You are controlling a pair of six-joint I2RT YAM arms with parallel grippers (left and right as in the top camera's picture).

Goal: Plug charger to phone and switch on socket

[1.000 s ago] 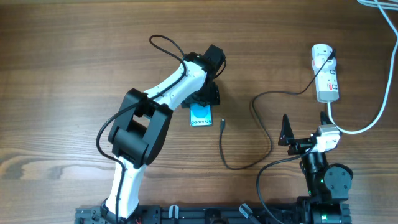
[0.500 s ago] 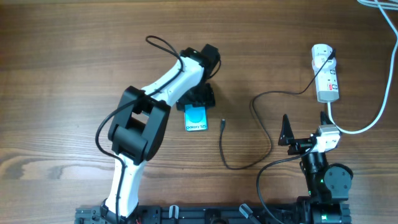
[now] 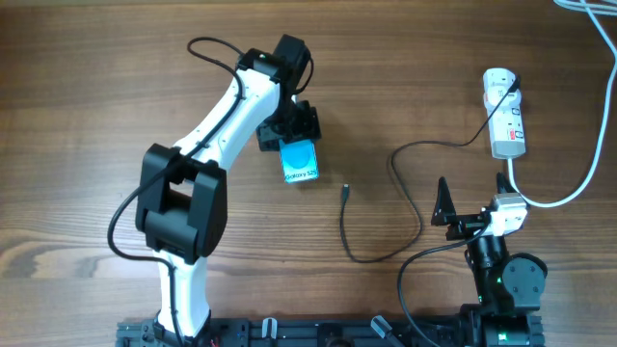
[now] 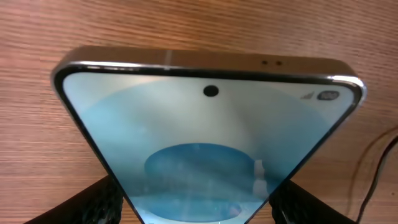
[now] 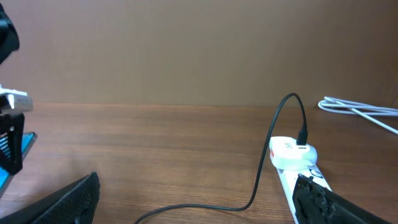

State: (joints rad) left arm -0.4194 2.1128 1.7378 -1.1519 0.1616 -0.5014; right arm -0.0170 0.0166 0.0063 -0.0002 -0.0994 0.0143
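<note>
Toward the middle of the table (image 3: 87,116), the left gripper (image 4: 199,200) seems to pinch the lit phone (image 3: 301,162) by its sides, while the right gripper (image 5: 196,190), fingers spread wide, is held above the right side of the table near the charger (image 3: 345,192).

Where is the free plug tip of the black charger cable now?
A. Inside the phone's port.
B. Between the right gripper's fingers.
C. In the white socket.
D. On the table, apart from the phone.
D: the charger's plug tip lies on the table, with wood showing between it and the phone.
</note>
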